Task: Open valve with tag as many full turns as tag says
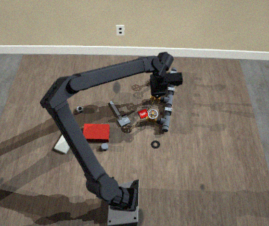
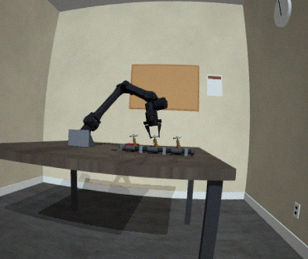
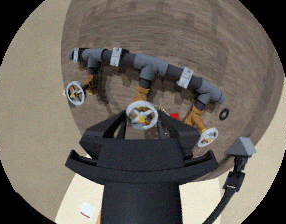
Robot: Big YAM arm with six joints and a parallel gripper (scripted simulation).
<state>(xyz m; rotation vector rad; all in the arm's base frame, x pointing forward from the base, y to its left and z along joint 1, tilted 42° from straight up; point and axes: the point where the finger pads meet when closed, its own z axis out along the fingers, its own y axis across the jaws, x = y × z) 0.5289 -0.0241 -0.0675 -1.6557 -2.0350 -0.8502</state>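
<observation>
A grey pipe (image 1: pixel 167 109) lies on the wooden table with three brass valves on it, each with a pale handwheel. My gripper (image 1: pixel 159 93) hangs straight down over the middle valve and is shut on its handwheel (image 3: pixel 144 113), which sits between the fingers in the wrist view. In the side view my gripper (image 2: pixel 154 134) is down at that valve. The other two handwheels (image 3: pixel 75 91) (image 3: pixel 207 137) stand free on either side. A red tag (image 1: pixel 142 114) lies beside the nearest valve (image 1: pixel 152 114). I cannot read its number.
A red block (image 1: pixel 96 131), a grey wrench-like tool (image 1: pixel 118 114), a black ring (image 1: pixel 155 144), a small grey cylinder (image 1: pixel 104 146), a grey nut (image 1: pixel 79 107) and a white block (image 1: pixel 62 144) lie left of and in front of the pipe.
</observation>
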